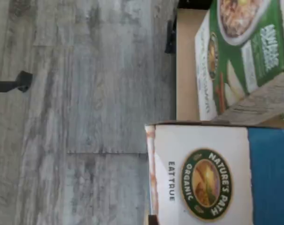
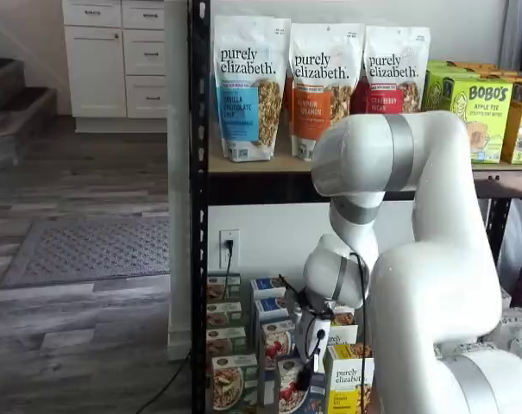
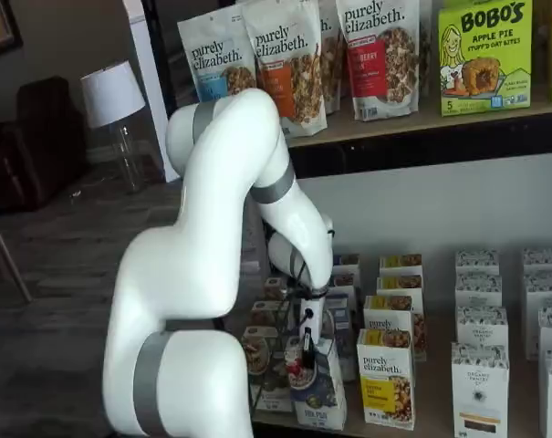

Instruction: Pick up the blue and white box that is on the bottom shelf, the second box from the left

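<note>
Clearly, the gripper (image 3: 307, 358) is reaching down to the bottom shelf (image 3: 440, 412), and its black fingers (image 2: 305, 378) are closing on the top of the blue and white box (image 3: 317, 391). No gap is showing between the fingers, and in both shelf views they are sitting right at the upper edge of this carton, so they seem to be gripping it. The box is standing directly under the fingers, upright, in the front row. The green box (image 2: 227, 384) is standing just beside it on one side and the yellow-and-white box (image 3: 386, 379) on the other side. In the wrist view the top of the box (image 1: 212, 178) is filling the near part, probably because the wrist is hanging straight above it.
</note>
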You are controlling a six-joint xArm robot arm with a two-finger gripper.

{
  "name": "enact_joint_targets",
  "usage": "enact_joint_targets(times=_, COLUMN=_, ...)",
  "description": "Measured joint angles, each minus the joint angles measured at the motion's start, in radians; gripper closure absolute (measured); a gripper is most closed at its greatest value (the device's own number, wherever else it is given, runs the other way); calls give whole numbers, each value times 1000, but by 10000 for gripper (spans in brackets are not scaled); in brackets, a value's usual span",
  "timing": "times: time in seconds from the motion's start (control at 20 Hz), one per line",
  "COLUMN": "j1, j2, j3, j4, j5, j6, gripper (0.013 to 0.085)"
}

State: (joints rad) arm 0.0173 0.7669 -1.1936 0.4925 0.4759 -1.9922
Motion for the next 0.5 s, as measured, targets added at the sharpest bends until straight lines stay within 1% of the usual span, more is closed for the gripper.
enact_joint_targets(times=0.5, j1=17, j2=-143, j3=162, j4=7, j5=-18, j6=5, gripper=530)
